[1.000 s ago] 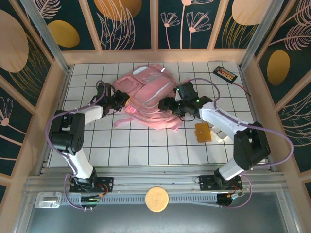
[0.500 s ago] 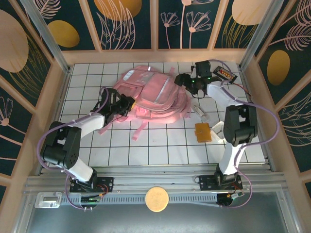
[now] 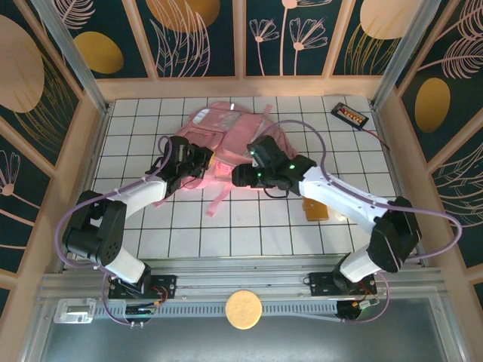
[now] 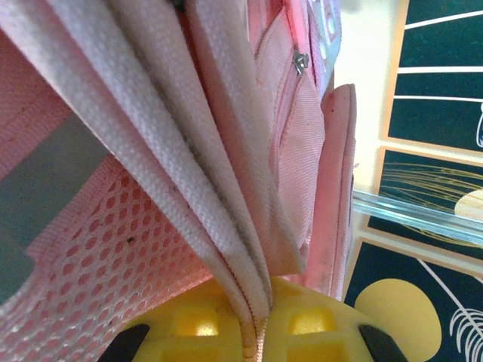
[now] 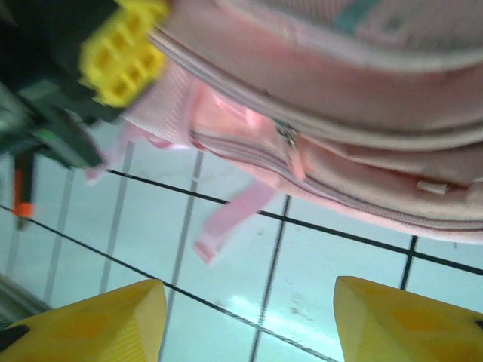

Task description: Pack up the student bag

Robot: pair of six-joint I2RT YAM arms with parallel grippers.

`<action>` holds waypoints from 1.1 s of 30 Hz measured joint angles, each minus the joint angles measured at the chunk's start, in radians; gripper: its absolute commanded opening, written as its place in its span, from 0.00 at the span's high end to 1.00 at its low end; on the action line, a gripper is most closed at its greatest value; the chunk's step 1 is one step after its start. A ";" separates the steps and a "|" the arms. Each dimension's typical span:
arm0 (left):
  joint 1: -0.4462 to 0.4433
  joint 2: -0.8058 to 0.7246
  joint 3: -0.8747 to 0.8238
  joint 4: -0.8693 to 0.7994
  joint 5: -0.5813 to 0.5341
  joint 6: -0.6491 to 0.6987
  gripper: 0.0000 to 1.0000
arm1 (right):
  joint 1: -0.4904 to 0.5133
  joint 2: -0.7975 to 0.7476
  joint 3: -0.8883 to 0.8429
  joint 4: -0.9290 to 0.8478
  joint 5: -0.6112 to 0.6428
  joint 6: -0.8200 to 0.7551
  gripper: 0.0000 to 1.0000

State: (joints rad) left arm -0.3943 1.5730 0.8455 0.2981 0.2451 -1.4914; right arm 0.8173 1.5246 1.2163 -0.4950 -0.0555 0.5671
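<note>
Right arm has swung back from the far 1 o'clock corner to mid-table; left arm has hardly moved.

Top view: student bag (image 3: 226, 130) lies on the tiled table (image 3: 249, 234), toward 12 o'clock from centre. Left pincer (image 3: 198, 160) at the bag's 9 o'clock edge, right pincer (image 3: 243, 176) at its 6 o'clock edge.

Left wrist: left pincer (image 4: 255, 332) clenched on the bag's pale webbing straps (image 4: 196, 151); pink mesh (image 4: 98, 256) at 9 o'clock.

Right wrist: right pincer (image 5: 249, 317) released, yellow fingertips (image 5: 98, 317) apart over bare tile. Bag's zipped seam at 12 o'clock.
</note>
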 measured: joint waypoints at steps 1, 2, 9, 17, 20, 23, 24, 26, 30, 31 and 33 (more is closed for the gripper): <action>-0.002 0.000 0.001 0.000 0.000 -0.003 0.96 | 0.001 0.023 -0.002 0.003 0.008 0.006 0.44; -0.003 0.000 0.002 0.000 0.000 -0.003 0.96 | 0.001 0.043 -0.002 0.009 0.016 0.009 0.44; -0.004 0.000 0.002 -0.004 -0.004 -0.011 0.96 | 0.003 0.131 -0.003 0.074 0.074 0.005 0.48; -0.005 0.000 0.002 -0.004 -0.010 -0.015 0.96 | 0.003 0.229 0.039 0.112 0.094 -0.031 0.54; -0.006 0.000 0.002 -0.004 -0.012 -0.015 0.96 | 0.003 0.255 0.059 0.113 0.105 -0.039 0.57; -0.006 0.000 0.002 -0.003 -0.016 -0.020 0.96 | 0.003 0.276 0.080 0.108 0.116 -0.044 0.59; -0.006 -0.001 0.002 -0.003 -0.016 -0.022 0.96 | 0.003 0.284 0.090 0.103 0.119 -0.046 0.60; -0.006 -0.002 0.002 -0.003 -0.019 -0.023 0.96 | 0.003 0.298 0.106 0.097 0.129 -0.046 0.63; -0.008 -0.003 0.002 -0.003 -0.021 -0.026 0.96 | 0.003 0.320 0.133 0.068 0.153 -0.046 0.69; -0.008 -0.003 0.002 -0.003 -0.022 -0.026 0.96 | 0.003 0.327 0.142 0.060 0.161 -0.046 0.70; -0.008 -0.003 0.002 -0.003 -0.023 -0.026 0.96 | 0.003 0.344 0.164 0.037 0.175 -0.046 0.74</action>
State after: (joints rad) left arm -0.4023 1.5703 0.8474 0.2955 0.2226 -1.5173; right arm 0.8200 1.8690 1.3804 -0.4576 0.1196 0.5213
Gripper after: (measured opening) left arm 0.069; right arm 0.293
